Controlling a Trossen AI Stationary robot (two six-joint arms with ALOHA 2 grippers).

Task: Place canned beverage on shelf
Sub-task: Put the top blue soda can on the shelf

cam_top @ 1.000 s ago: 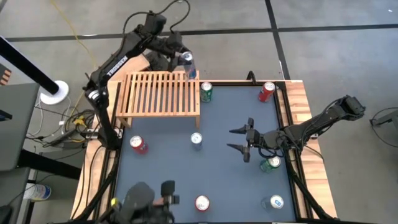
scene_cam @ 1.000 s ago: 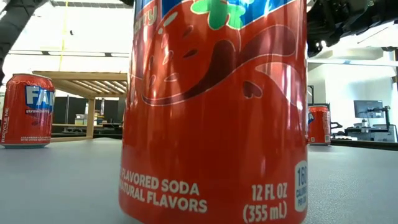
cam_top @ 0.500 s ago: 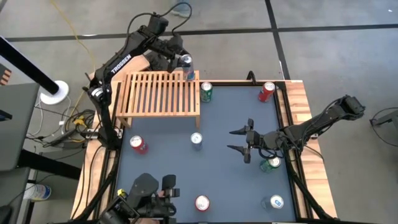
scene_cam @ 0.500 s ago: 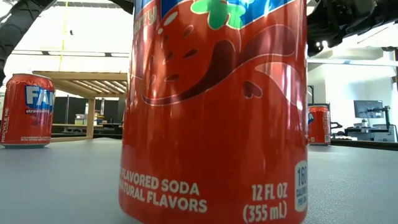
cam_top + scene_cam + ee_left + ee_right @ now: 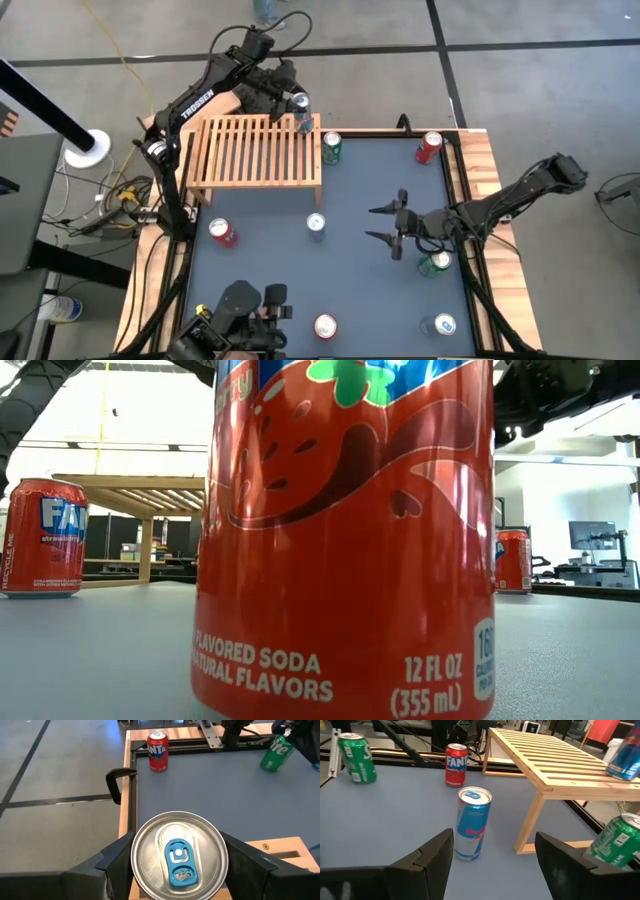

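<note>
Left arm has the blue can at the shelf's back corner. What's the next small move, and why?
Probably open the left gripper and back off. The blue can stands upright on the far right corner of the shelf, between the fingers; the high view suggests it is resting on the slats. The right gripper waits open over the mat.

Beyond the table (image 5: 350, 215), a white disc base (image 5: 88, 148) sits at ten o'clock, a cable tangle (image 5: 118, 203) at nine, a yellow cord (image 5: 125, 60) at eleven.
</note>
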